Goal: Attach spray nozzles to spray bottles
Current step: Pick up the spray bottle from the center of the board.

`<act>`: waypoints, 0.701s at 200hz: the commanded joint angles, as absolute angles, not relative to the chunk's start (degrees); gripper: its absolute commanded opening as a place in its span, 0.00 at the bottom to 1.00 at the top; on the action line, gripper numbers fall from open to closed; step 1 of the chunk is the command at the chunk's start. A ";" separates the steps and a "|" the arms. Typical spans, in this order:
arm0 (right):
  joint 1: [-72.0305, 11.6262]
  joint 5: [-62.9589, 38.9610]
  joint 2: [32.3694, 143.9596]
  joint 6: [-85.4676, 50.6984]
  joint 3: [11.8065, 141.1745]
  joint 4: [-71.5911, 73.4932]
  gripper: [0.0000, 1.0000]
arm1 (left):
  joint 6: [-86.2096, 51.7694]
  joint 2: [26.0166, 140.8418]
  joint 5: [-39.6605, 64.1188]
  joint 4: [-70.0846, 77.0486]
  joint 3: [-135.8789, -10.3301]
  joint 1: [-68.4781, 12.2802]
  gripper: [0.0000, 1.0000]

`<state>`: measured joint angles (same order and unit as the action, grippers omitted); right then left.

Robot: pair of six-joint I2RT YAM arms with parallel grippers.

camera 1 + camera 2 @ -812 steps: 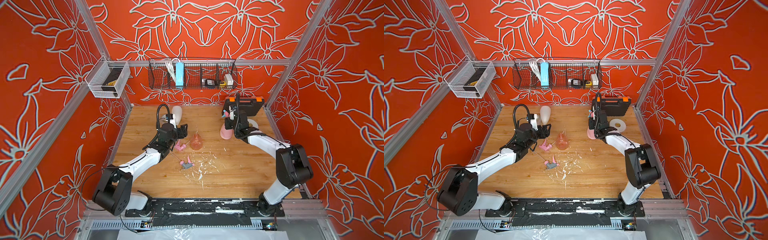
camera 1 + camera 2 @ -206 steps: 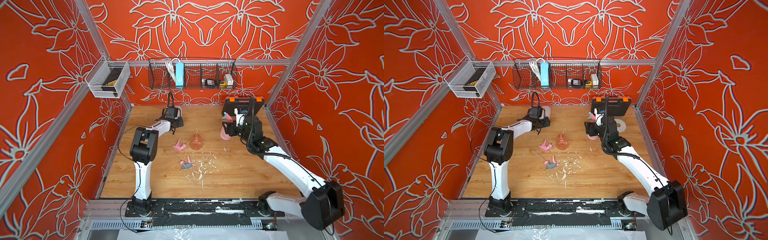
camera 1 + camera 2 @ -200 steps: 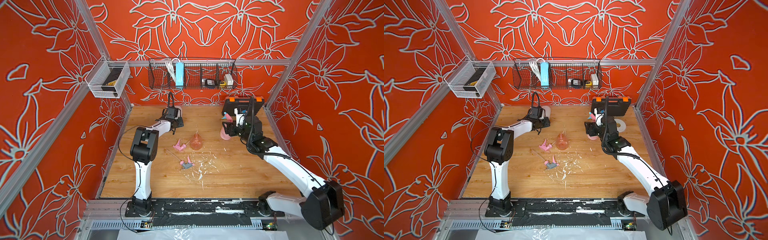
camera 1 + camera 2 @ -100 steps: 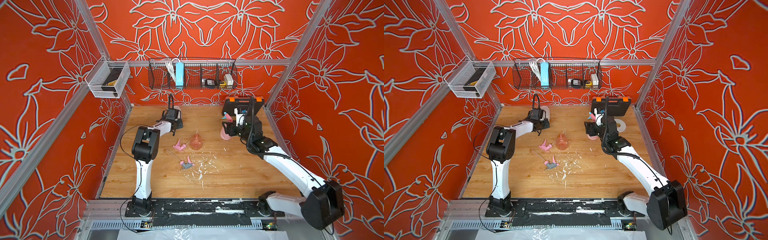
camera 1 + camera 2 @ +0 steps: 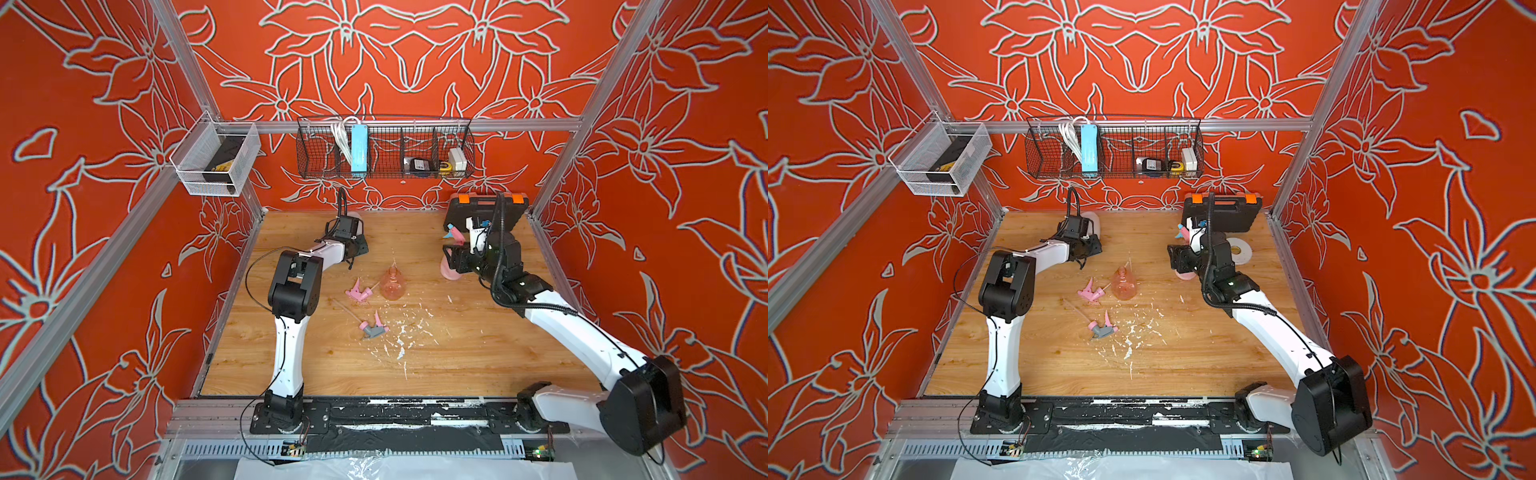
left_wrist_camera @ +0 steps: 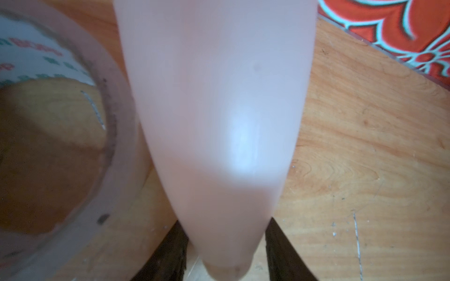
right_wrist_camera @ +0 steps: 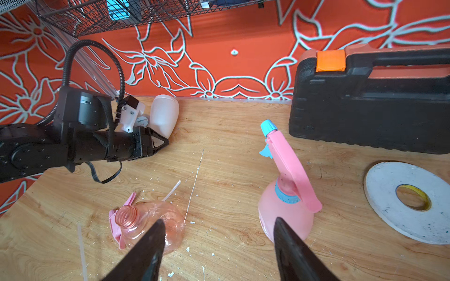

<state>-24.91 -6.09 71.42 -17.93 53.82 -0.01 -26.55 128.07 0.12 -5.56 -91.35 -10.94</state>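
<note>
A cream-white spray bottle (image 6: 219, 121) lies at the back left of the table, also seen in the right wrist view (image 7: 163, 116). My left gripper (image 6: 224, 219) is shut on its narrow end, fingers (image 6: 170, 243) touching both sides. My right gripper (image 7: 216, 221) hangs open and empty above the table. It sits between the translucent orange bottle (image 7: 155, 219) and the pink bottle (image 7: 285, 214). The pink-and-blue nozzle (image 7: 287, 160) is on the pink bottle. The all-pink nozzle (image 5: 357, 292) lies beside the orange bottle (image 5: 392, 284). The pink-and-grey nozzle (image 5: 374, 328) lies nearer the front.
A black tool case (image 7: 365, 104) stands at the back right, with a white tape roll (image 7: 409, 202) lying in front of it. A translucent tape roll (image 6: 73, 146) lies against the white bottle. White flecks (image 5: 399, 336) litter the table. A wire basket (image 5: 384, 151) hangs on the back wall.
The left arm has stretched to the back and its jaws have narrowed on the white bottle. The right gripper has drawn back from the pink bottle. Almost nothing moved in the last half second.
</note>
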 commanded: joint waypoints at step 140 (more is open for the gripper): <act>-24.96 -7.66 71.56 -18.02 54.32 1.17 0.69 | -27.90 129.78 0.30 -8.90 -94.75 -10.77 0.28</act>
